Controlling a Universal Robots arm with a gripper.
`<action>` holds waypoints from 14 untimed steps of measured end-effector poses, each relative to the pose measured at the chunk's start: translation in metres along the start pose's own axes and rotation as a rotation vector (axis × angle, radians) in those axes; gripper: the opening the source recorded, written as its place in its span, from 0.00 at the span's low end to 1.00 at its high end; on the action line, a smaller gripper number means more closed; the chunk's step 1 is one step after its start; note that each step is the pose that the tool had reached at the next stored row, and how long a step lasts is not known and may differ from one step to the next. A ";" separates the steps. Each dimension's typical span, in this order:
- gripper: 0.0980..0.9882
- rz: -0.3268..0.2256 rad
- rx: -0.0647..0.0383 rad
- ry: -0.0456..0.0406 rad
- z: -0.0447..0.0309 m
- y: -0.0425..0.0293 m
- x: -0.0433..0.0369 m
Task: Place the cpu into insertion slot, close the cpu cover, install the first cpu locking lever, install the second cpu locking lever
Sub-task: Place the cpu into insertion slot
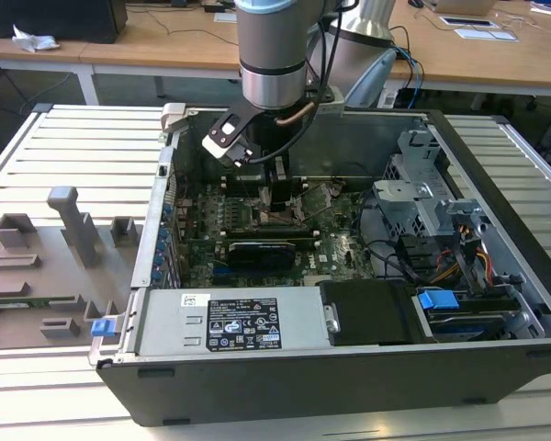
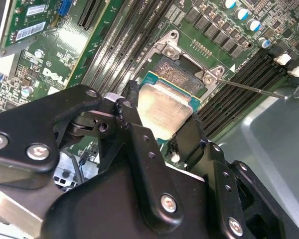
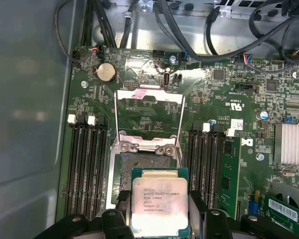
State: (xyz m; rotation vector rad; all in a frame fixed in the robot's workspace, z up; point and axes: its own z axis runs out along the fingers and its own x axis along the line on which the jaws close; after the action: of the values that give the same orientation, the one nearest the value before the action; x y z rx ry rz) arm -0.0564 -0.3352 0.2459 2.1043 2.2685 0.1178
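Observation:
In both wrist views my gripper (image 3: 159, 221) (image 2: 162, 122) is shut on the cpu (image 3: 159, 201) (image 2: 164, 107), one black finger on each of two opposite edges. The chip's silver top faces up, and it hangs a little above and to one side of the insertion slot (image 3: 139, 167) (image 2: 175, 74), overlapping one edge of it. The slot's dark pin field is bare. The cpu cover (image 3: 148, 92) stands swung open, hinged at the slot's far edge. A thin wire locking lever (image 2: 249, 88) sticks out beside the slot, unlatched. In the exterior view the gripper (image 1: 277, 197) reaches down into the open computer case (image 1: 496, 354).
Black memory slots (image 3: 87, 164) flank the socket on both sides. A card (image 1: 262, 250) crosses the board nearer the camera. The power supply (image 1: 230, 322), a drive cage (image 1: 422, 197) and cables (image 3: 229, 30) crowd the case. Grey fixtures (image 1: 64, 239) sit at the exterior view's left.

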 end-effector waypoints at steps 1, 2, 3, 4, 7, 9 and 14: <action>0.50 0.000 0.000 0.0000 0.0004 0.0000 0.0000; 0.50 0.000 0.000 0.0000 0.0009 -0.0001 0.0000; 0.50 0.000 0.000 0.0000 0.0019 -0.0002 0.0000; 0.50 0.000 0.000 0.0000 0.0028 -0.0002 -0.0001; 0.50 0.000 0.000 0.0000 0.0062 -0.0005 -0.0001; 0.50 0.001 0.000 -0.0002 0.0079 -0.0006 0.0011; 0.50 0.004 0.000 -0.0003 0.0125 -0.0004 0.0088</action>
State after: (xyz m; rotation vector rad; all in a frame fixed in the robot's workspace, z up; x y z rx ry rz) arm -0.0564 -0.3261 0.2336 2.1083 2.2645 0.1177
